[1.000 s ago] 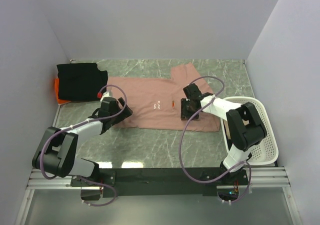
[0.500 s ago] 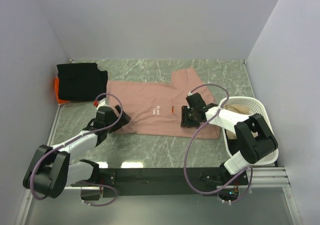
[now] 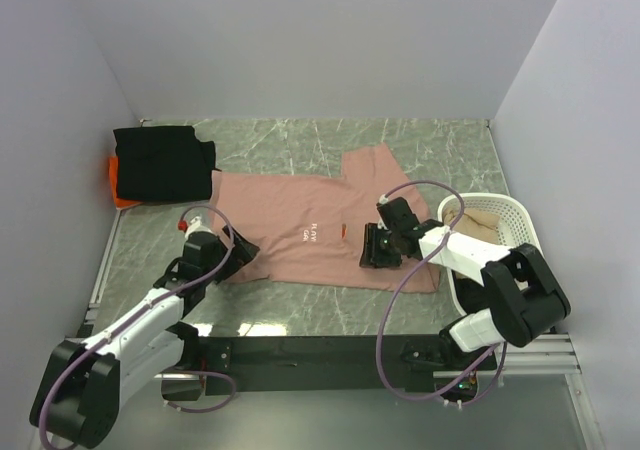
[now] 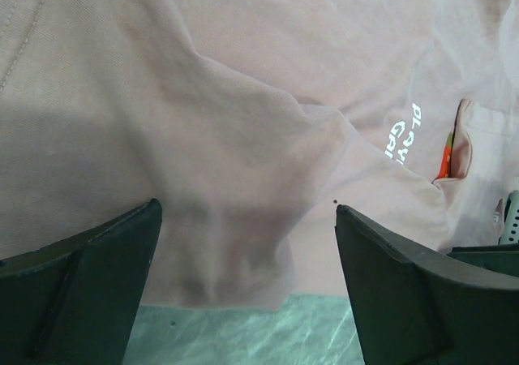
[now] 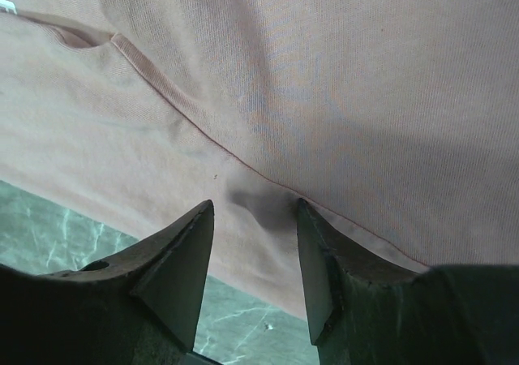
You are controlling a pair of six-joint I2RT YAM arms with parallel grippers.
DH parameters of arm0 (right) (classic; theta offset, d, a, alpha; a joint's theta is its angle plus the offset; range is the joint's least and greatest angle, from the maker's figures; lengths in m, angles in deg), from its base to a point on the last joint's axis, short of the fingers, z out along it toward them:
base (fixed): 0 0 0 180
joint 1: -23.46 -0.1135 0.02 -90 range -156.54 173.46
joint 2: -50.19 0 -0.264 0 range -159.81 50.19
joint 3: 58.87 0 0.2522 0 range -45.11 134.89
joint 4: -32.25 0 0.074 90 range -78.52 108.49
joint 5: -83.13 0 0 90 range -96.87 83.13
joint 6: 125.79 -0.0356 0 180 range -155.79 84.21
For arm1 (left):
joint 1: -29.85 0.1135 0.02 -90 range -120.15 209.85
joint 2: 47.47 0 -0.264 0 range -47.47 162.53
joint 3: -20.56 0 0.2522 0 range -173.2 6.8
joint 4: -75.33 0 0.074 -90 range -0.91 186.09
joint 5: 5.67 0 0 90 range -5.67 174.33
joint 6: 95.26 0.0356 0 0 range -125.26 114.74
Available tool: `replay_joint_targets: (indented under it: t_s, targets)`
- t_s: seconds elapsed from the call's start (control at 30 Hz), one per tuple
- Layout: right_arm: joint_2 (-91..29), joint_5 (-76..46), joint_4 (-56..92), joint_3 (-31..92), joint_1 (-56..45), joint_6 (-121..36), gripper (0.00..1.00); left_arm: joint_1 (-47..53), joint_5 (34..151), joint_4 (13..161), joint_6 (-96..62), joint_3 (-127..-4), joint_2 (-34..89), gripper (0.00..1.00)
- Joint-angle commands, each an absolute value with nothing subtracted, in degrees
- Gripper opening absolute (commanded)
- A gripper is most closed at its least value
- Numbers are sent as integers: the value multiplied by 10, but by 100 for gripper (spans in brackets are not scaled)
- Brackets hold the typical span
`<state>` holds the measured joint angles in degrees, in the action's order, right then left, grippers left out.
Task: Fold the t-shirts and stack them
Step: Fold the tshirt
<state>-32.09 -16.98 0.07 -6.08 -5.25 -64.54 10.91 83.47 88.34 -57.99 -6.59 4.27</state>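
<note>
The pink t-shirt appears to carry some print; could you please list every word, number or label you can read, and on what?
"PLA" above "GAI": white print on the pink t-shirt, sideways in the left wrist view, line ends lost in a fold.
Top view: the same print, too small to read.
No other text visible.

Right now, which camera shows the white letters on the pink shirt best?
The left wrist camera: the letters look big there. The top camera shows them tiny, and the right wrist camera catches only a sliver at its edge.
</note>
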Motion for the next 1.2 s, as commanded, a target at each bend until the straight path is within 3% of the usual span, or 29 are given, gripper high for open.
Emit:
replay_joint_targets:
  t_s: [0.0, 0.33, 0.87, 1.07, 1.17]
  targets:
    - [-337, -185, -71, -100, -61, -658, 54, 104, 851, 978, -596, -50, 35, 96]
    - [-338, -156, -82, -86, -51, -660, 55, 102, 846, 1038, -593, -83, -36, 97]
    - [-345, -123, -117, -35, -33, -628, 56, 104, 758, 1068, -548, -185, -18, 99]
    - [-299, -117, -133, 2, -34, -602, 56, 126, 712, 1012, -499, -304, 67, 99]
    - [-258, -130, -135, 25, -34, -600, 56, 151, 669, 1000, -462, -378, 176, 99]
